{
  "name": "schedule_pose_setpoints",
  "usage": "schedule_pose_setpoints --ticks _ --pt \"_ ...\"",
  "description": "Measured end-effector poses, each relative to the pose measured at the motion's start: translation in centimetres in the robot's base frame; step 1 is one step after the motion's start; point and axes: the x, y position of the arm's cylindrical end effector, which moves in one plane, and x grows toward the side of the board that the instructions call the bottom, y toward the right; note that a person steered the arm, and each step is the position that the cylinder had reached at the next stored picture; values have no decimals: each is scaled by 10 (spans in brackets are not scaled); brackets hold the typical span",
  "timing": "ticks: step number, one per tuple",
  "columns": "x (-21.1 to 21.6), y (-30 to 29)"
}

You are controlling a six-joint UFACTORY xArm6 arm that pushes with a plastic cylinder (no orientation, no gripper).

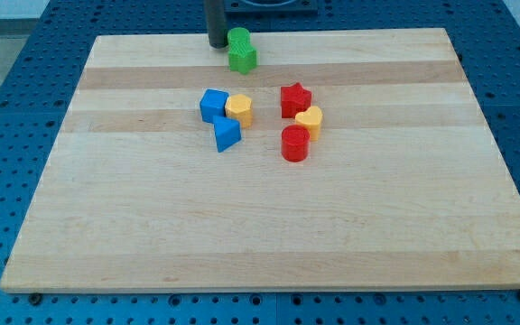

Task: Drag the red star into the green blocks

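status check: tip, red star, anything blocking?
My tip at view's top, just left of green blocks. Red star untouched mid-board, yellow block against it. Path to green looks open.

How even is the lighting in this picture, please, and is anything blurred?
Camera view: soft, even light, no glare on the board; short faint shadows under the red star and green blocks; my tip looks dark with little detail; block edges slightly soft.

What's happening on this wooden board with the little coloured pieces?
A robot arm ending in a dark rod pushes blocks around. My tip sits at the view's top, just left of the green blocks. The red star waits mid-board, untouched, beside a yellow block and a red cylinder. Two blue blocks and another yellow one cluster further left.
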Motion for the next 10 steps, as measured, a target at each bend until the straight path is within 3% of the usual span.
schedule_pose_setpoints --ticks 3,5,7,8,10 --pt "5 -24" --pt "73 -58" --pt "150 1" --pt "156 39" --pt "132 8"
